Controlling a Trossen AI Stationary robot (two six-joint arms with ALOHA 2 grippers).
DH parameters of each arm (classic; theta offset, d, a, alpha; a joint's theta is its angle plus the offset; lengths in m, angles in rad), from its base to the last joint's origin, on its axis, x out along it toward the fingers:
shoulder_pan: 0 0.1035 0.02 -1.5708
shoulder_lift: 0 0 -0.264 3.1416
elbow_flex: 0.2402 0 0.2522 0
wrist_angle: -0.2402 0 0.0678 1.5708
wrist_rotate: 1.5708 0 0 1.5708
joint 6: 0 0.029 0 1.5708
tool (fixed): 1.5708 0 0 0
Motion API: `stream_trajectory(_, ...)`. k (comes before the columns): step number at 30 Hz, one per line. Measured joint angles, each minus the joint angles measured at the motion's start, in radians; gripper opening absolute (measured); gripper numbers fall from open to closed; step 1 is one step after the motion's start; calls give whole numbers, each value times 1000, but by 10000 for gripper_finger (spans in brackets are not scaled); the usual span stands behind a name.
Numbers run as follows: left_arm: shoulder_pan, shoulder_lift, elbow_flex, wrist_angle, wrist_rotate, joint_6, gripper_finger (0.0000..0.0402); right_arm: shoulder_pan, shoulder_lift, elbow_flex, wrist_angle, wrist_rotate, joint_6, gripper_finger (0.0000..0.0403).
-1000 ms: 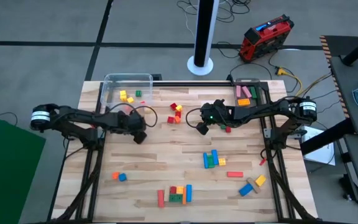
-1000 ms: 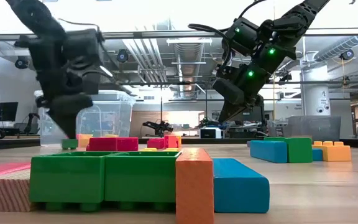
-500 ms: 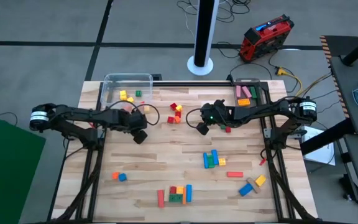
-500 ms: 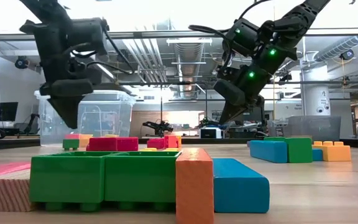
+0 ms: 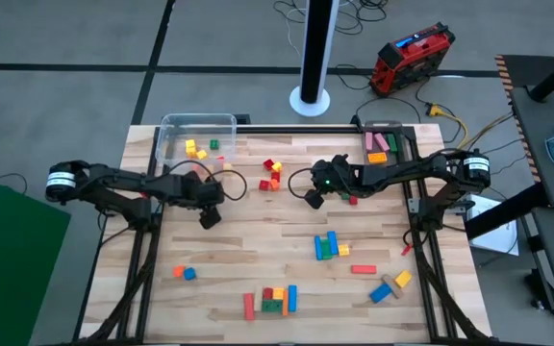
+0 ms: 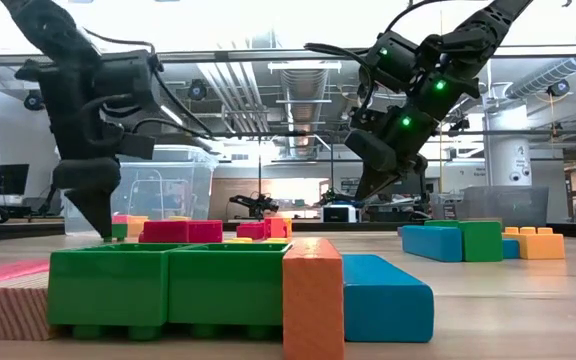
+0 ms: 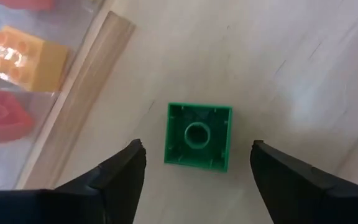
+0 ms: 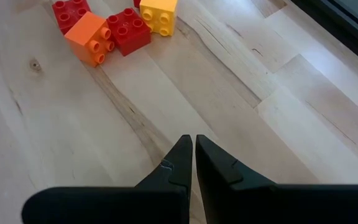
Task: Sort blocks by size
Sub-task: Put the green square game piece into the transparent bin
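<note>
Straddling a small green block [image 7: 198,136], the left gripper [image 7: 197,163] is hanging with jaws spread wide and empty; the square, hollow-side-up block is lying on the table [image 5: 258,231] just beside the clear tub [image 5: 197,128]. The right gripper [image 8: 193,151], jaws pinched together, probably empty, is hovering near red and orange blocks [image 8: 107,30].

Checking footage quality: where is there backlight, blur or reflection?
Low view: bright ceiling backlights both arms into silhouettes, and the nearest green block looks soft. Left wrist view: the tub wall blurs the blocks behind it. High view: evenly lit.
</note>
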Motion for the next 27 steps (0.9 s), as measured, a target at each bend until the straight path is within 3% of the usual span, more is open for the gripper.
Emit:
stream_trajectory(12, -1, -3, -75, 156, -15, -2, 233, 0, 0, 0, 0, 0, -2, 13)
stream_trajectory(23, 0, 0, -77, 173, -43, -1, 114, 0, 0, -1, 0, 0, -5, 13)
stream_trajectory(27, -1, -3, -77, 175, -44, 0, 108, 0, 0, -2, 0, 0, -5, 13)
